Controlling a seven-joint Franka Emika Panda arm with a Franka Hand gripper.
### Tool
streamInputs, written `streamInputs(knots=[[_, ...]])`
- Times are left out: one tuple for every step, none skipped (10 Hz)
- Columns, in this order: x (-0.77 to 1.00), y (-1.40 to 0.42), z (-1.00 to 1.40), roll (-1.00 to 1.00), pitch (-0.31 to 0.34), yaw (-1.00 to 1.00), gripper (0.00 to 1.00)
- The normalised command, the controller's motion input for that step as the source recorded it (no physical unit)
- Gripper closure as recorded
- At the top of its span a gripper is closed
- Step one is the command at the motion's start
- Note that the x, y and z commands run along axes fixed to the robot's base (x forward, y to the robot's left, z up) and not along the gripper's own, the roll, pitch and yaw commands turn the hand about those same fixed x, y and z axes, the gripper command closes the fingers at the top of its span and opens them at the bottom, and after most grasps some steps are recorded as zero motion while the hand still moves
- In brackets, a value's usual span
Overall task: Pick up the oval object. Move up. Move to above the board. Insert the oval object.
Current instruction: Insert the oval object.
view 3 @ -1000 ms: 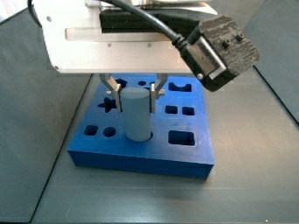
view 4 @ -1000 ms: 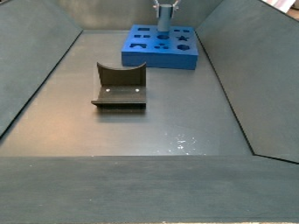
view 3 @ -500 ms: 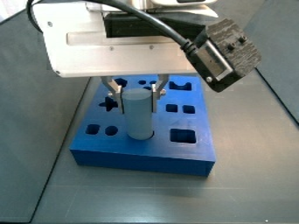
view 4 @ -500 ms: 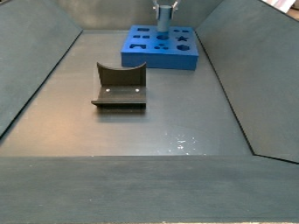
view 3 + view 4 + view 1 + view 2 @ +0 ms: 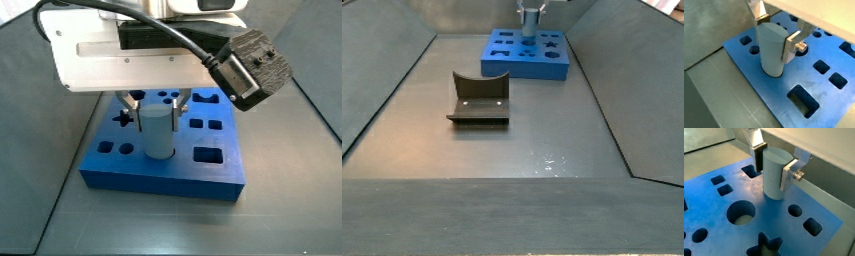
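The oval object [image 5: 769,52] is a tall pale grey-blue peg standing upright with its lower end in a hole of the board [image 5: 761,92]. The board is a thick bright-blue block with dark cut-outs, seen in both side views [image 5: 174,172] [image 5: 529,62]. My gripper [image 5: 776,35] is shut on the oval object's upper part, a silver finger pressed on each side [image 5: 789,175]. In a side view the gripper [image 5: 156,104] hangs under the white wrist body, above the middle of the board, with the peg [image 5: 159,135] below it. From the far side view only the gripper's fingers show of the robot.
The dark fixture [image 5: 477,98] stands on the grey floor, nearer than the board and to its left. Sloping grey walls [image 5: 382,110] enclose the floor. Open holes lie around the peg: a rectangular one [image 5: 804,99] and a large round one [image 5: 741,213].
The gripper has come down a little with the oval object, and the peg's top now sits lower over the board. The board and fixture have not moved.
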Motion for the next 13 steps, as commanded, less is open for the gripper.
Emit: streamInputs(knots=[[0.00, -0.07, -0.81, 0.10, -0.216, 0.00, 1.00], [0.00, -0.11, -0.84, 0.09, -0.207, 0.00, 1.00], [0.00, -0.12, -0.86, 0.08, -0.197, 0.00, 1.00], [0.00, -0.16, -0.90, 0.08, -0.180, 0.00, 1.00], [0.03, -0.21, -0.96, 0.06, -0.156, 0.00, 1.00], [0.07, -0.23, -0.97, 0.06, -0.149, 0.00, 1.00], [0.36, -0.11, -1.00, 0.04, -0.106, 0.05, 1.00], [0.79, 0.28, -1.00, 0.00, 0.000, 0.13, 1.00], [0.74, 0.22, -0.92, 0.06, 0.000, 0.10, 1.00], [0.13, 0.00, 0.00, 0.04, 0.027, 0.00, 1.00], [0.00, 0.00, -0.10, 0.06, 0.000, 0.00, 1.00], [-0.10, -0.01, -0.68, 0.18, -0.239, 0.00, 1.00], [-0.09, -0.03, -0.72, 0.18, -0.223, 0.00, 1.00]])
